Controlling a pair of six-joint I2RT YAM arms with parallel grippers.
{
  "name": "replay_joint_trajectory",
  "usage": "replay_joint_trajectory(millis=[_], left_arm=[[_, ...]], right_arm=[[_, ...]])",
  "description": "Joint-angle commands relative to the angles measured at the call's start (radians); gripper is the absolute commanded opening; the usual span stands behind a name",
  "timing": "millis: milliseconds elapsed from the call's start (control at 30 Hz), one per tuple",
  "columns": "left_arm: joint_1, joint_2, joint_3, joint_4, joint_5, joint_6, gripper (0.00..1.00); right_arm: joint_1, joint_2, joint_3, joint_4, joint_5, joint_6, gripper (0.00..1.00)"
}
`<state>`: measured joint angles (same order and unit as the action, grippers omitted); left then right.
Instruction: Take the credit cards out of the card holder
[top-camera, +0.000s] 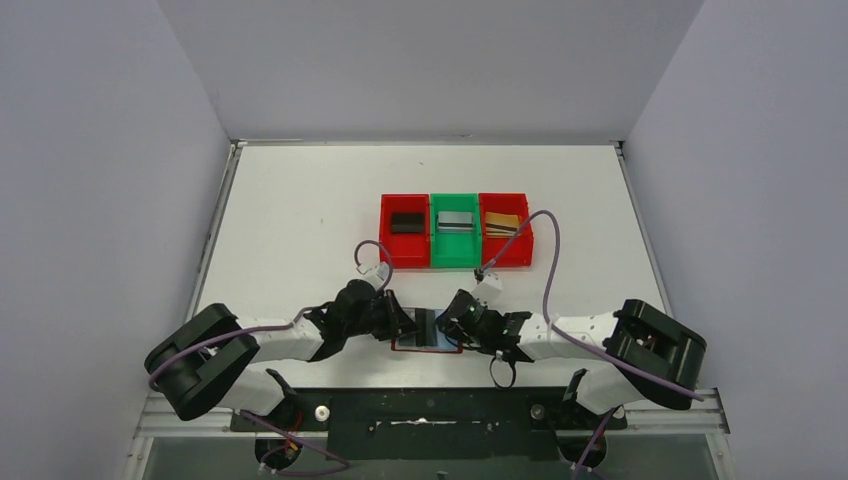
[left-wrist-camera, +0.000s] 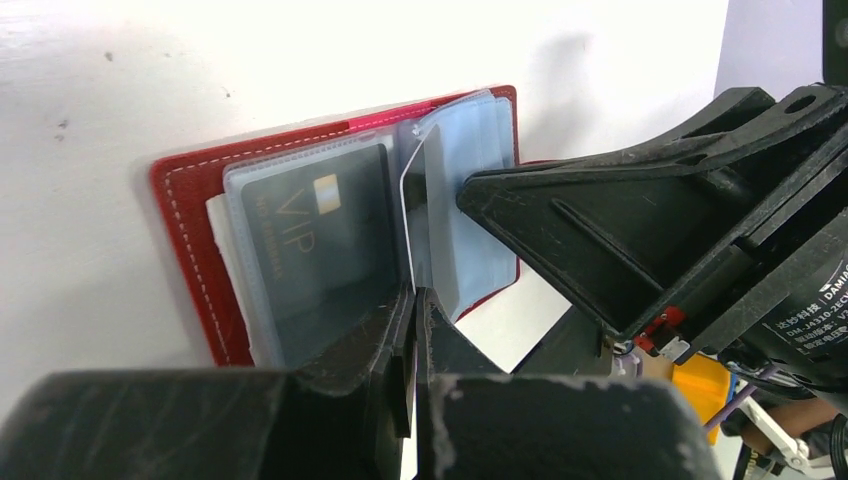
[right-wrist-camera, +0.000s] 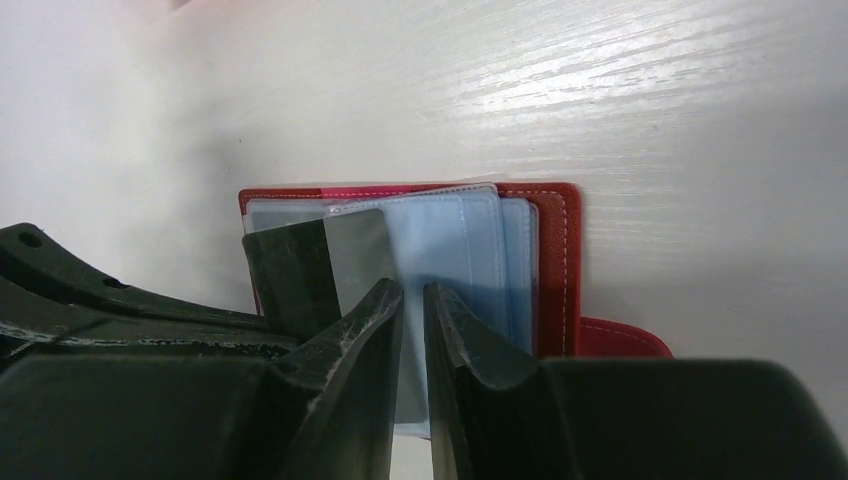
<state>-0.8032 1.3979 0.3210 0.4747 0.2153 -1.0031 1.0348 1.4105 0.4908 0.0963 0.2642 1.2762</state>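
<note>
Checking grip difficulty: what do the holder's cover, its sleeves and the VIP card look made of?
The cover: matte red leather or imitation, white stitching along the edge. The sleeves: thin clear bluish plastic, glossy and flexing. The card: probably stiff dark plastic, flat, printed lettering; seen through a sleeve, so finish unclear.

bright light is washing the desk (left-wrist-camera: 300, 40) nearly white in the left wrist view and streaking glare across it in the right. the right end effector (right-wrist-camera: 412, 292) is sitting blurred up close.
</note>
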Motion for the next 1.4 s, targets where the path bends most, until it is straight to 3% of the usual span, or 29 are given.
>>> replay_joint_trajectory(millis=[0,367,800,1033,1367], left_arm=[[0.012,-0.070,0.009,-0.116,-0.098,0.048,0.00],[0.028,-0.247,0.031,-0.302,-0.163,0.094,0.00],[0.044,-0.324,0.036,-0.359,-0.183,0.106,0.00],[0.050,-0.345,0.030,-0.365,-0.180,0.104,0.00],[0.057,-0.358,0.007,-0.326,-0.153,0.092,0.00]], right_arm=[[-0.001,-0.033,-0.029,-0.104,0.054,-0.008,0.18],[-0.006,-0.062,0.043,-0.144,0.060,-0.096,0.19],[0.023,-0.034,0.172,-0.063,-0.019,-0.261,0.22],[0.021,0.094,0.233,-0.038,-0.090,-0.265,0.23],[0.043,0.109,0.213,-0.174,-0.001,-0.183,0.22]])
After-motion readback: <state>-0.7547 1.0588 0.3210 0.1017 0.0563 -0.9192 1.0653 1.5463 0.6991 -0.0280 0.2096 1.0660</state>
